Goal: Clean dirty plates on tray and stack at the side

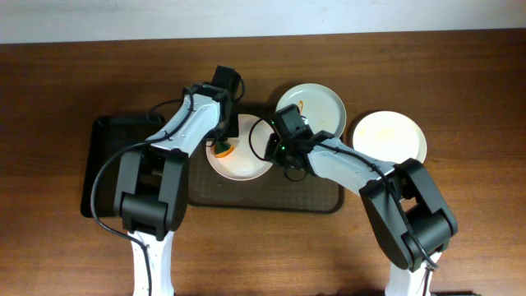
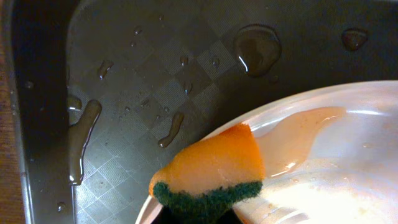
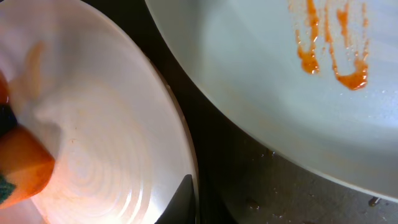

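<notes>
Left end effector is clamped on an orange sponge with a green scrub layer. We see the sponge pressed on the left inner rim of the white plate, where a thin orange smear spreads over the wet surface. This plate lies on the tray, with its left rim close to the tray's raised left edge. Water drops stand on the textured strip between them.

Our right end effector is closed at the opposite, right rim of the same plate. One dark finger lies over the rim and we cannot see the other, so we read it as a pinch on the rim.

Only a narrow dark gap of tray separates that rim from the pale green plate, which carries orange-red streaks. It sits at the tray's far right corner and seems to reach past the far edge.

A second white plate rests on the tabletop, just beside the tray's right edge and near the green plate. A black tray lies to the left, and the left arm hides where it meets the brown one. We see bare tray along the near edge and bare wood beyond the rightmost plate.
</notes>
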